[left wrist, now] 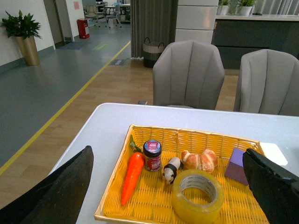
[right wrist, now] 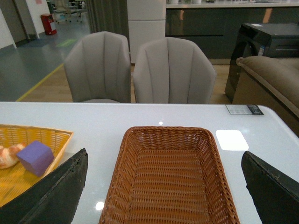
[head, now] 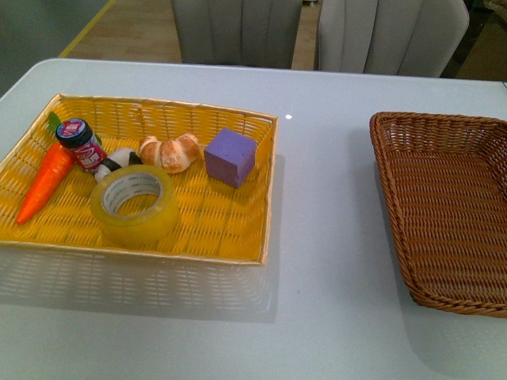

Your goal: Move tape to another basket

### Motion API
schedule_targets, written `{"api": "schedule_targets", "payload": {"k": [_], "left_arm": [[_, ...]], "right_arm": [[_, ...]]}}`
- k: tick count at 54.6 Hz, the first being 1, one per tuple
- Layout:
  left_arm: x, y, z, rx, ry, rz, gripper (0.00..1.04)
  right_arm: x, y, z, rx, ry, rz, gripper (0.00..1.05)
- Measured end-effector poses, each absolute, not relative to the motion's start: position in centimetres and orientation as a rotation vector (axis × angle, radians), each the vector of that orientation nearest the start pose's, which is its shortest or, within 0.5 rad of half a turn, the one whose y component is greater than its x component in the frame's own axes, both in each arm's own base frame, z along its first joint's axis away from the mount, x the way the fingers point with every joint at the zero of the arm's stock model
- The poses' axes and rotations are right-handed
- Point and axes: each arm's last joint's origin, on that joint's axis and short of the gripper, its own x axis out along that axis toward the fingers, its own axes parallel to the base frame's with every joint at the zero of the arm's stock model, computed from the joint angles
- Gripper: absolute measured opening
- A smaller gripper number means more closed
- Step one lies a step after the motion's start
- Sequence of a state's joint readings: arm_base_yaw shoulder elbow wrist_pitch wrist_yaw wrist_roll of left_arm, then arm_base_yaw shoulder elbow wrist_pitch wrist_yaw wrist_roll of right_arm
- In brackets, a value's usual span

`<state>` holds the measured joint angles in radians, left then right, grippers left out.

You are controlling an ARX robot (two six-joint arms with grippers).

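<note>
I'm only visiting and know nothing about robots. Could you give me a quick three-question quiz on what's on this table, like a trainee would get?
1. Multiple choice: the tape lies in A) the yellow tray, B) the brown basket, C) neither.
2. True or false: the brown basket already holds the purple cube.
3. Fill in: the long orange thing at the tray's left end in the front view is a toy ____.
Key: 1 A; 2 false; 3 carrot.

brown basket (right wrist: 163,130) on table (right wrist: 117,114), purple cube (right wrist: 36,157) in yellow tray (right wrist: 42,129)
</note>
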<state>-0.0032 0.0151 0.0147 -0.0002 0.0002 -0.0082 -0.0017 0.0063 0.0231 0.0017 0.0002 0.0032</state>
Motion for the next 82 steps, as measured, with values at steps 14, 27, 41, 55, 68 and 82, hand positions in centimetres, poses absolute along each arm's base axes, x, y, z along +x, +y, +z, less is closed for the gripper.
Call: {"api": "schedule_targets", "payload": {"k": [14, 27, 41, 55, 68, 82], "left_arm": [[9.8, 0.0, 16.7, -0.008, 0.001, -0.003, 0.96], [9.8, 0.0, 16.7, -0.008, 0.001, -0.003, 0.96], [9.8, 0.0, 16.7, -0.008, 0.001, -0.003, 0.96], [9.8, 0.0, 16.7, -0.008, 0.001, -0.003, 0.96], [9.8, 0.0, 16.7, -0.008, 0.001, -0.003, 0.96], [9.8, 0.0, 16.7, -0.008, 0.001, -0.003, 0.96]], "right_arm": [[9.7, 0.0, 17.1, 0.003, -0.019, -0.002, 0.96], [9.7, 0.0, 17.1, 0.003, -0.019, -0.002, 0.96], [9.7, 0.0, 17.1, 0.003, -0.019, -0.002, 0.96], [9.7, 0.0, 17.1, 0.003, -0.019, -0.002, 0.96], [13.6, -3.4, 18.0, 0.138, 0.486, 0.032, 0.96], [23.0, -9.2, 16.1, 0.015, 0.546, -0.049, 0.96]]}}
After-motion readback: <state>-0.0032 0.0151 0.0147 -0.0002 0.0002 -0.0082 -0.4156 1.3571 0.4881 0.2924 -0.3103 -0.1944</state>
